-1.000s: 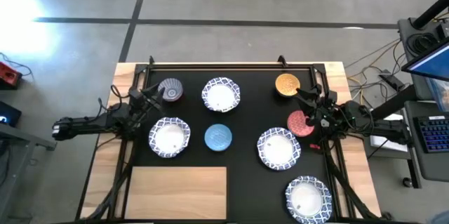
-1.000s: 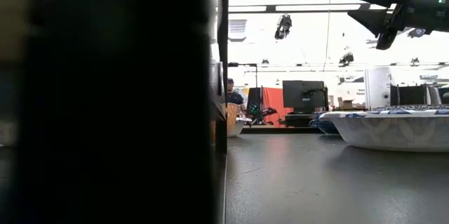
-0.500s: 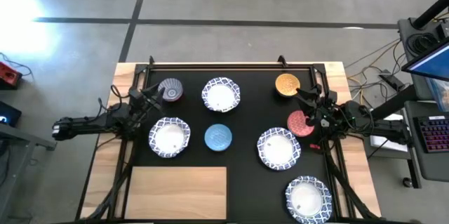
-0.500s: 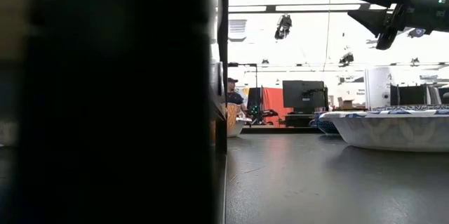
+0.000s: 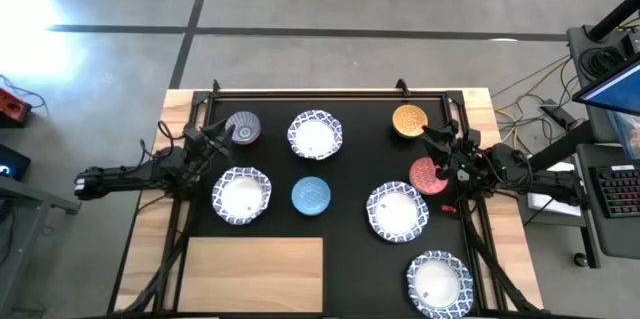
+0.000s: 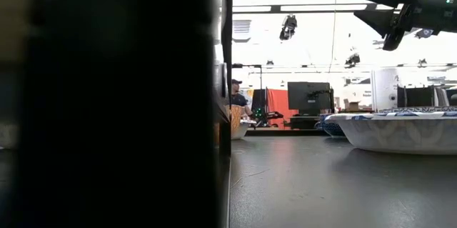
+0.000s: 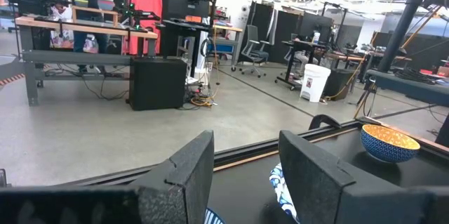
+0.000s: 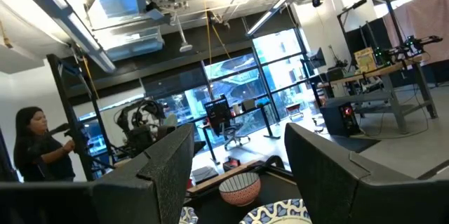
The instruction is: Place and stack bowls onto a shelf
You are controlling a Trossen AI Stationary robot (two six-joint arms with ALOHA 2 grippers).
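Observation:
Eight bowls rest on their bases on the black mat [image 5: 350,164]. Three are white with blue rims [image 5: 315,134] [image 5: 241,195] [image 5: 397,210], and another like them [image 5: 438,281] sits at the near right. The small ones are grey-purple [image 5: 243,127], light blue [image 5: 311,195], yellow [image 5: 410,120] and red-pink [image 5: 428,175]. The light-wood shelf [image 5: 255,274] lies at the near left with nothing on it. My left gripper [image 5: 212,139] hovers open beside the grey-purple bowl. My right gripper [image 5: 437,144] hovers open between the yellow and red-pink bowls. Both hold nothing [image 7: 245,175] [image 8: 242,157].
A black frame rail [image 5: 330,91] runs along the mat's far side, and rails run down both sides. A dark block [image 6: 114,99] fills the left half of the low view. Beyond the table there are desks, monitors and people [image 8: 31,147].

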